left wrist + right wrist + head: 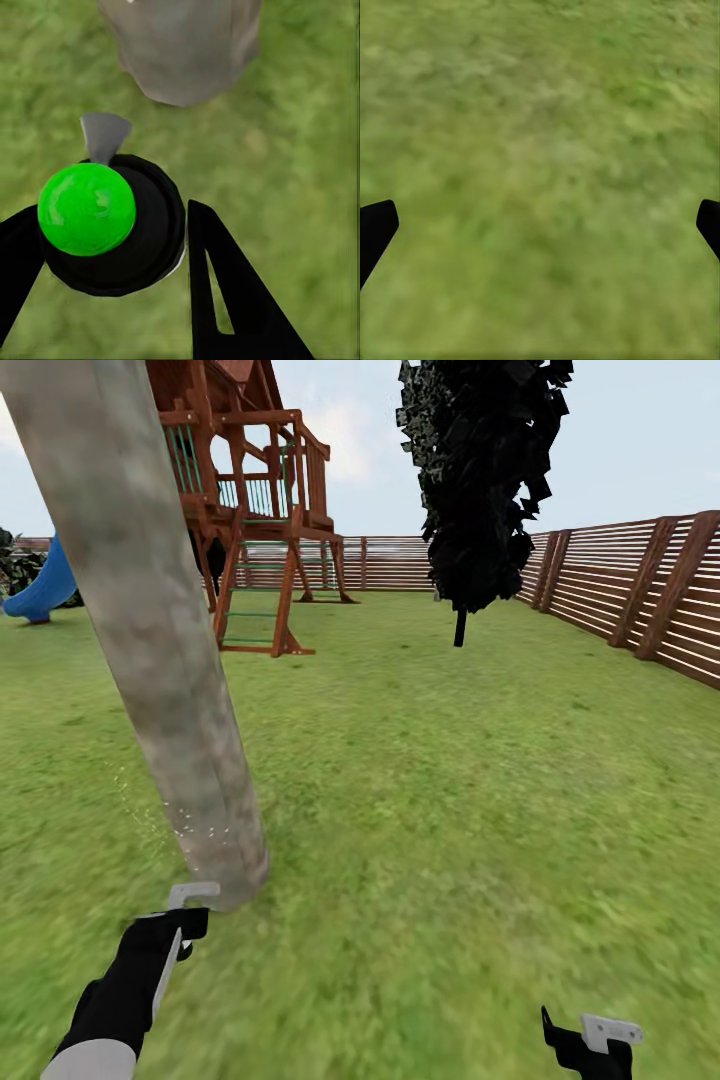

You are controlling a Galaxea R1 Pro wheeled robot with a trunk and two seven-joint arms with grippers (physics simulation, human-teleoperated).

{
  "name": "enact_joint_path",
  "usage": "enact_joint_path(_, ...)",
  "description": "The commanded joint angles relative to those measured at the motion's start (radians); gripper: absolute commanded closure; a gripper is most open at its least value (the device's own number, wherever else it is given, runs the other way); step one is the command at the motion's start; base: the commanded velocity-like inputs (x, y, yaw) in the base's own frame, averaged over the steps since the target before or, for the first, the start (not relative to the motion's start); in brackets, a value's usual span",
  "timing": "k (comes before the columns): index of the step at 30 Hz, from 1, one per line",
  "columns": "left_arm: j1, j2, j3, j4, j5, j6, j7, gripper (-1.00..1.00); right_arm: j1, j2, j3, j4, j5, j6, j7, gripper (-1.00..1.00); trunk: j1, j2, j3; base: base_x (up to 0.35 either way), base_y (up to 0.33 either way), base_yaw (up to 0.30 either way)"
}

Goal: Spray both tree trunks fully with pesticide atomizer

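Note:
A thick grey-tan mottled tree trunk [150, 630] leans across the head view's left, with fine pale specks [180, 825] near its base. My left gripper [185, 920] hovers just in front of that base, shut on the pesticide atomizer [86, 208], a black round body with a bright green cap. Its grey nozzle [103, 135] points at the trunk's foot [180, 52]. A second tree [480, 480] with dark ragged foliage stands far off by the fence. My right gripper [590, 1045] hangs low at the right, open over bare grass [540, 150].
A wooden play tower [260, 510] with a ladder stands behind the near trunk, a blue slide [40, 590] to its left. A brown slat fence [640, 590] runs along the right and back. Green lawn [450, 810] spreads between the two trees.

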Motion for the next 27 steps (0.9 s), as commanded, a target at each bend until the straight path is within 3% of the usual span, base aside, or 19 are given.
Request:
enact_joint_path(1,-0.002,0.0,0.0,-0.001,-0.01,0.005,-0.002,1.0,-0.001,0.0,-0.007,0.001,0.011,-0.003,-0.002,-1.0,0.0,0.0,-0.001,0.0,0.0,0.0)
enact_joint_path(2,-0.002,0.006,0.0,-0.007,-0.011,0.005,0.0,1.0,-0.001,0.0,-0.007,0.001,0.011,-0.003,-0.002,-1.0,0.0,0.0,-0.001,0.0,0.0,0.053)
enact_joint_path(3,-0.004,0.039,0.0,-0.022,-0.008,0.008,-0.007,1.0,-0.001,0.0,-0.007,0.001,0.01,-0.003,-0.003,-1.0,0.0,0.0,-0.001,0.0,0.0,0.246)
enact_joint_path(4,-0.005,0.04,-0.003,-0.03,-0.007,0.01,-0.008,1.0,-0.001,0.0,-0.007,0.002,0.01,-0.003,-0.003,-1.0,0.0,0.0,-0.001,0.0,0.0,0.265)
enact_joint_path(6,-0.067,0.026,-0.01,-0.071,0.021,0.024,-0.034,1.0,-0.001,0.0,-0.007,0.002,0.011,-0.003,-0.003,-1.0,0.0,0.0,-0.001,0.0,0.0,0.275)
enact_joint_path(10,-0.083,0.07,-0.007,-0.076,0.042,0.028,-0.081,1.0,-0.001,0.0,-0.007,0.0,0.009,-0.003,-0.003,-1.0,0.0,0.0,-0.001,0.0,0.0,0.085)
enact_joint_path(11,-0.084,0.071,-0.01,-0.076,0.042,0.028,-0.082,1.0,-0.001,0.0,-0.008,0.0,0.009,-0.003,-0.003,-1.0,0.0,0.0,-0.001,0.0,0.0,0.011)
enact_joint_path(12,-0.085,0.067,-0.02,-0.08,0.041,0.029,-0.083,1.0,-0.001,0.0,-0.008,0.0,0.009,-0.003,-0.003,-1.0,0.0,0.0,-0.001,0.0,0.0,0.005)
enact_joint_path(15,-0.098,0.045,-0.135,-0.176,0.042,0.15,-0.083,1.0,-0.001,-0.001,-0.008,0.0,0.009,-0.003,-0.003,-1.0,0.0,0.0,-0.001,0.0,0.0,0.001)
enact_joint_path(16,-0.099,0.047,-0.142,-0.192,0.042,0.167,-0.083,1.0,-0.001,0.0,-0.008,0.0,0.009,-0.003,-0.003,-1.0,0.0,0.0,-0.001,0.0,0.0,0.0)
enact_joint_path(18,-0.099,0.063,-0.136,-0.205,0.04,0.182,-0.083,1.0,-0.001,-0.001,-0.008,0.0,0.009,-0.003,-0.003,-1.0,0.0,0.0,-0.001,0.0,0.0,0.0)
enact_joint_path(20,-0.099,0.107,-0.101,-0.207,0.041,0.186,-0.084,1.0,-0.001,-0.001,-0.009,0.0,0.009,-0.003,-0.003,-1.0,0.0,0.0,-0.001,0.0,0.0,0.0)
enact_joint_path(23,-0.093,0.153,-0.078,-0.208,0.04,0.189,-0.084,1.0,-0.001,-0.001,-0.009,0.0,0.009,-0.003,-0.003,-1.0,0.0,0.0,-0.001,0.0,0.0,0.0)
enact_joint_path(27,-0.089,0.146,-0.094,-0.214,0.038,0.188,-0.082,1.0,-0.001,0.0,-0.009,0.0,0.009,-0.003,-0.003,-1.0,0.0,0.0,-0.001,0.0,0.0,0.151)
